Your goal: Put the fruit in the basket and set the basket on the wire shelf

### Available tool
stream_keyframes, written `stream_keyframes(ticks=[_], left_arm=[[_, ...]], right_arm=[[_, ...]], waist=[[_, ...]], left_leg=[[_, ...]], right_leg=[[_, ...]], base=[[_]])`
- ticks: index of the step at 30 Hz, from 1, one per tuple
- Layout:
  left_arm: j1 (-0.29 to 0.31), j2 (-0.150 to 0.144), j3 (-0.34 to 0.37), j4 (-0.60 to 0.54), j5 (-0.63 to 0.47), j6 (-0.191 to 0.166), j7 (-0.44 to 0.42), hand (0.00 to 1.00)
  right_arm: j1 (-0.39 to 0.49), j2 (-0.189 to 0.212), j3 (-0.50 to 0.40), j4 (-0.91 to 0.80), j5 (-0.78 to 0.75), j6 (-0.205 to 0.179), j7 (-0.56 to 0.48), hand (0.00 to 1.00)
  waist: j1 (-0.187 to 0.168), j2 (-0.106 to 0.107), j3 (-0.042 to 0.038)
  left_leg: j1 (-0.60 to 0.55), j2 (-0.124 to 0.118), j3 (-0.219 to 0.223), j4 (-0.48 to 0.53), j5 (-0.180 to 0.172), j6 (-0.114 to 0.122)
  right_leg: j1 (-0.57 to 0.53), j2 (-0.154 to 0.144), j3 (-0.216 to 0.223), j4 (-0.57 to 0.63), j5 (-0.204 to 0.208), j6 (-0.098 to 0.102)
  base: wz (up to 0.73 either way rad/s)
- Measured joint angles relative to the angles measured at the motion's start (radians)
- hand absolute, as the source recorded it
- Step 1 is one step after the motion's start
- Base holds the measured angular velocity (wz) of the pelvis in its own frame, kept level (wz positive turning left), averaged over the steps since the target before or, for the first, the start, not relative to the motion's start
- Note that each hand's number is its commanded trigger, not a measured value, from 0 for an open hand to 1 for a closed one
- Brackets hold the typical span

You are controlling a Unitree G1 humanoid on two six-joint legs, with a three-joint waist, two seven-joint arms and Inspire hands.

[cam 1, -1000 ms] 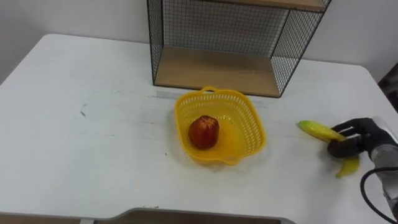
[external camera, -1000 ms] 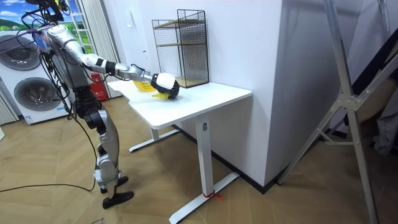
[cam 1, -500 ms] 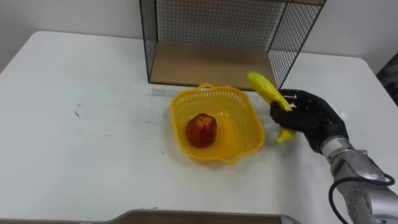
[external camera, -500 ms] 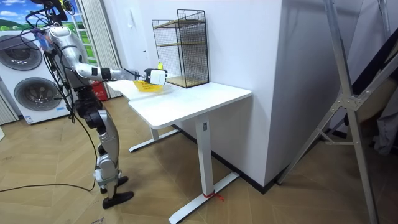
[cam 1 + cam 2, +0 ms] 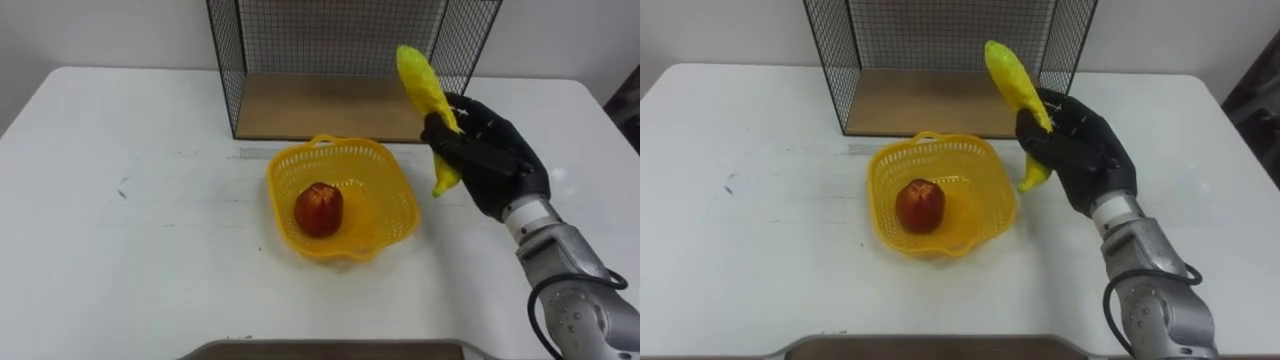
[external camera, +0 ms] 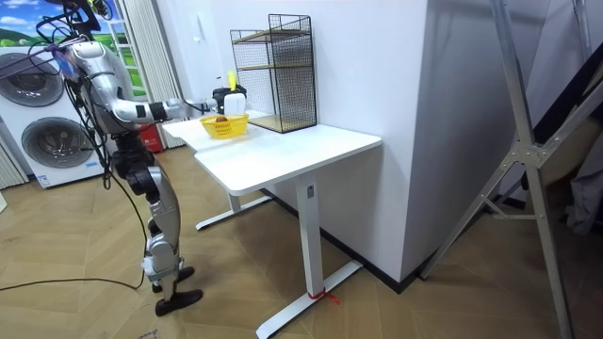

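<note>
A yellow plastic basket sits on the white table, in front of the wire shelf. A red apple lies inside the basket. My right hand, black, is shut on a yellow banana and holds it in the air just right of the basket, above its right rim. The banana stands nearly upright, its top end against the shelf's mesh in the picture.
The shelf's wooden bottom board is bare, behind the basket. The table's front edge lies close below. In the room view the robot stands at the table's long front side, with washing machines behind it.
My right hand has lifted the banana off the table at the right and carried it left and up, close to the basket's right rim. The camera has shifted slightly.
</note>
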Motion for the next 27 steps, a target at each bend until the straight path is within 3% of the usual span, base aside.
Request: stream_keyframes(ticks=[6,11,14,16,17,18,19,20,21,27], left_arm=[[0.002,0.0,-0.002,0.0,-0.001,-0.001,0.0,0.0],[-0.004,0.002,-0.015,0.0,-0.009,-0.006,0.0,0.0],[-0.015,0.005,-0.026,0.001,-0.009,-0.012,-0.002,0.0],[-0.019,0.008,-0.027,0.0,-0.01,-0.015,-0.006,0.0],[-0.019,0.008,-0.03,0.0,-0.01,-0.018,-0.007,0.0],[-0.02,0.008,-0.031,0.0,-0.01,-0.024,-0.007,0.0],[-0.02,0.009,-0.032,0.0,-0.01,-0.026,-0.007,0.0],[-0.02,0.011,-0.033,0.0,-0.01,-0.028,-0.007,0.0],[-0.02,0.011,-0.033,0.0,-0.01,-0.028,-0.007,0.0],[-0.023,0.012,-0.045,0.0,-0.012,-0.027,-0.007,0.0]], right_arm=[[-0.004,0.0,0.009,-0.006,-0.002,0.0,0.019,1.0],[-0.011,-0.008,0.073,-0.049,-0.101,-0.001,0.021,1.0],[-0.011,-0.008,0.088,-0.084,-0.143,-0.003,0.033,1.0],[-0.012,-0.009,0.099,-0.107,-0.176,-0.003,0.043,0.96],[-0.012,-0.009,0.103,-0.119,-0.181,-0.003,0.055,0.73],[-0.012,-0.009,0.105,-0.13,-0.192,-0.003,0.062,0.58],[-0.012,-0.009,0.106,-0.135,-0.202,-0.003,0.065,0.55],[-0.013,-0.009,0.107,-0.145,-0.217,-0.003,0.072,0.12],[-0.016,-0.009,0.107,-0.147,-0.224,-0.003,0.077,0.0],[-0.029,-0.01,0.127,-0.147,-0.274,-0.003,0.085,0.0]], waist=[[0.005,-0.005,-0.0001],[0.007,-0.01,0.0029],[0.01,-0.02,0.0081],[0.009,-0.027,0.0061],[0.01,-0.03,0.0064],[0.011,-0.032,0.0064],[0.012,-0.032,0.0066],[0.012,-0.034,0.0071],[0.011,-0.035,0.0071],[0.01,-0.039,0.0076]], left_leg=[[0.0,0.0,0.0,0.0,0.0,0.0],[-0.01,0.002,0.003,0.0,0.0,0.0],[-0.016,0.001,0.001,0.004,0.0,0.0],[-0.019,0.002,0.0,0.005,0.0,0.0],[-0.02,0.001,-0.001,0.005,0.0,0.0],[-0.021,0.001,-0.001,0.004,0.0,0.0],[-0.021,0.001,-0.001,0.004,0.0,0.0],[-0.021,0.001,-0.001,0.004,0.0,0.0],[-0.021,0.001,-0.001,0.004,0.0,0.0],[-0.021,0.001,-0.004,0.004,0.0,0.0]], right_leg=[[-0.001,0.0,0.0,0.0,0.0,0.0],[-0.013,0.001,0.0,0.004,0.0,0.0],[-0.016,0.001,0.0,0.003,0.0,0.0],[-0.018,0.001,0.0,0.002,0.0,0.0],[-0.018,0.001,-0.001,0.002,0.0,0.0],[-0.018,0.0,-0.001,0.002,0.0,0.0],[-0.018,0.0,-0.001,0.002,0.0,0.0],[-0.019,0.0,-0.001,0.002,0.0,0.0],[-0.019,0.0,-0.001,0.001,0.0,0.0],[-0.019,0.001,-0.004,0.001,0.0,0.0]], base=[[0.0],[0.0],[0.01],[0.02],[0.0],[0.0],[0.0],[0.0],[0.0],[0.0]])
